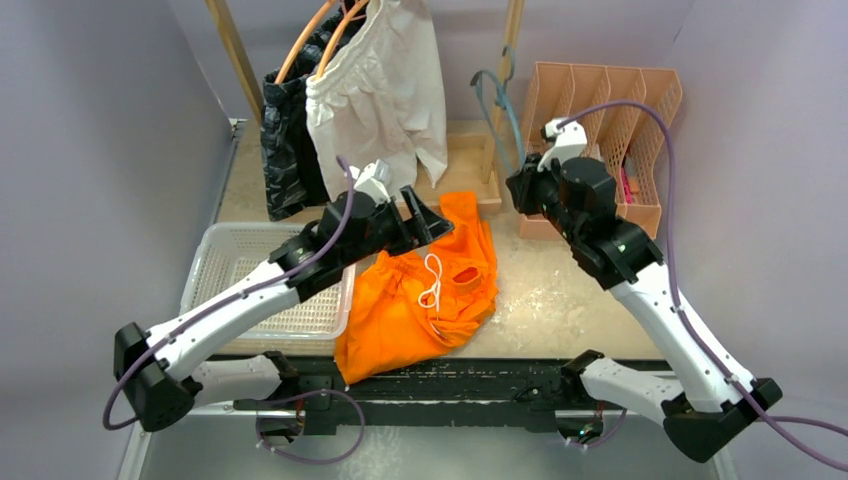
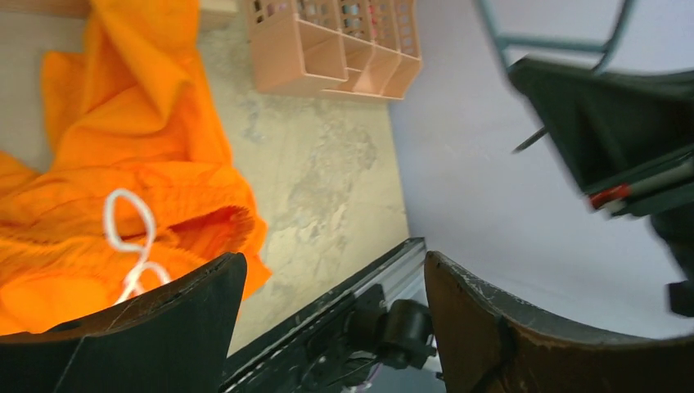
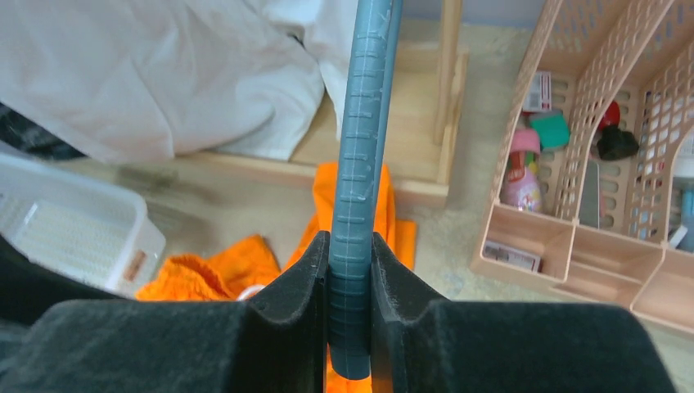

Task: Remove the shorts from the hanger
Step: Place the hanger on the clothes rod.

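Basket [image 1: 215, 262], white mesh, sits just left of the orange shorts [image 1: 405, 310]. Behind-left of the orange shorts a dark pair [image 1: 285, 150] hangs from the wooden rack [image 1: 233, 50]; plain or patterned, cannot tell. White shorts [image 1: 385, 95] hang directly behind the orange shorts. Both hanging pairs are on orange hangers [image 1: 300, 45].

Left gripper [image 1: 430, 218] hovers over the back-left edge of the orange shorts, fingers spread wide, nothing between them.

Orange shorts lie crumpled on the table [image 1: 560, 300], off any hanger, white drawstring [image 1: 433, 282] on top.

Blue hanger [image 3: 364, 123] is held up behind-right of the orange shorts, bare. Right gripper [image 3: 350, 270] is pinched tight on its bar. Peach organizer [image 1: 620, 110] is further right of the orange shorts.

My read: the orange pair is done, and the step in hand is parking the empty hanger.
- Hang it back on the wooden rack, clear of the fabric.
- Watch that the hook doesn't snag the rack post or the organizer.
- Release only once the hanger rests on something.

Next is probably the white pair.
- Left gripper should take the waistband, not the hanger wire.
- Right gripper should steady the hanger.
- Pull down and toward the orange shorts so the elastic slides off rather than dragging the rack.
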